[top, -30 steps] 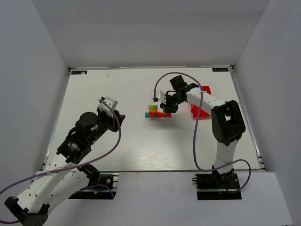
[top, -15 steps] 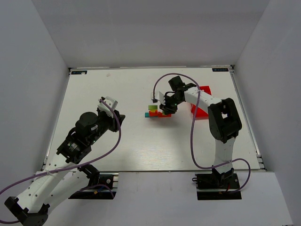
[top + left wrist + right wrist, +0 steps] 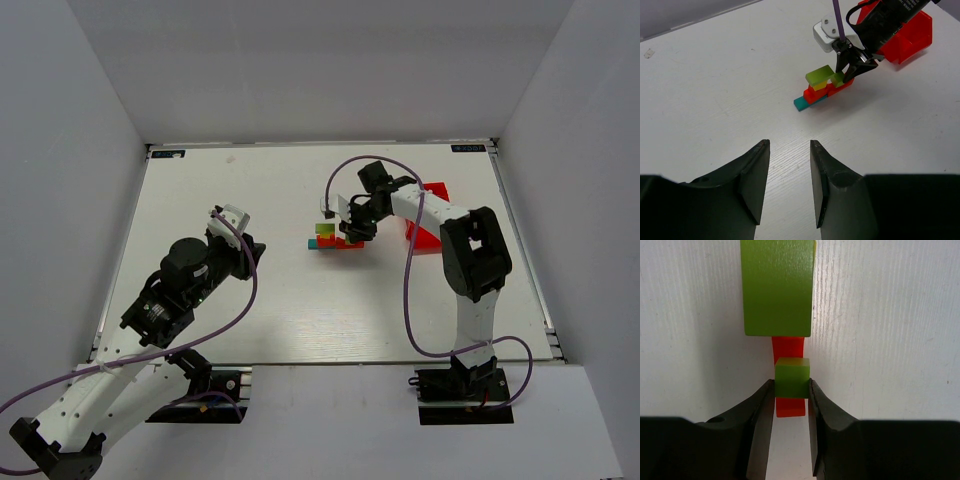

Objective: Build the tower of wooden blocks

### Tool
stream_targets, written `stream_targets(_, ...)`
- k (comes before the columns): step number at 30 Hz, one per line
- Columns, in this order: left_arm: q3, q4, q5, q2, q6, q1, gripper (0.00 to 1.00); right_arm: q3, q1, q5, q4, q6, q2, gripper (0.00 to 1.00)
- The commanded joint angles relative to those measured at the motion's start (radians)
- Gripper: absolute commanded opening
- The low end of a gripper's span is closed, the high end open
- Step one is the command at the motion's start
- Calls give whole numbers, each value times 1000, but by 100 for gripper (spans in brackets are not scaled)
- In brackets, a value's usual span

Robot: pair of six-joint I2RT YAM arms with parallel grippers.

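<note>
The wood block tower (image 3: 330,238) stands mid-table: a teal bar (image 3: 802,102) at the bottom, red pieces (image 3: 816,93), a yellow cube and a lime-green block (image 3: 820,75) on top. My right gripper (image 3: 791,390) is shut on a small lime-green cube (image 3: 792,376) and holds it over the red bar (image 3: 790,407) at the tower's right end; it also shows in the top view (image 3: 356,226). The larger lime-green block (image 3: 777,287) lies just ahead of it. My left gripper (image 3: 789,150) is open and empty, well to the left of the tower, also seen in the top view (image 3: 240,250).
A red plastic bin (image 3: 428,228) stands right of the tower, partly under the right arm; it shows in the left wrist view (image 3: 910,35). Grey walls ring the white table (image 3: 250,190). A purple cable loops over each arm.
The right gripper has shifted slightly lower toward the tower's right end with the green cube. The left arm has not moved.
</note>
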State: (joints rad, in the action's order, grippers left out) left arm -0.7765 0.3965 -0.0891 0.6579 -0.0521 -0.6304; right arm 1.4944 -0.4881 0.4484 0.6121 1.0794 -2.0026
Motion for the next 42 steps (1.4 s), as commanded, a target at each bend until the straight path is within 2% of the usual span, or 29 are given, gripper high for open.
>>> stream_targets(1, 2, 5, -4, -9, -2, 5, 48, 38, 6, 19, 15, 14, -7, 17)
stream_targets(12, 2, 5, -4, -9, -2, 5, 48, 38, 5, 16, 12, 14, -24, 20)
stream_targets(26, 2, 5, -4, -9, -2, 5, 48, 36, 5, 7, 9, 10, -32, 31)
stream_targets(34, 2, 5, -4, -9, -2, 5, 50, 30, 3, 1, 8, 8, -30, 47)
stream_targets(42, 2, 5, -4, -9, -2, 5, 50, 29, 3, 1, 9, 10, -24, 58)
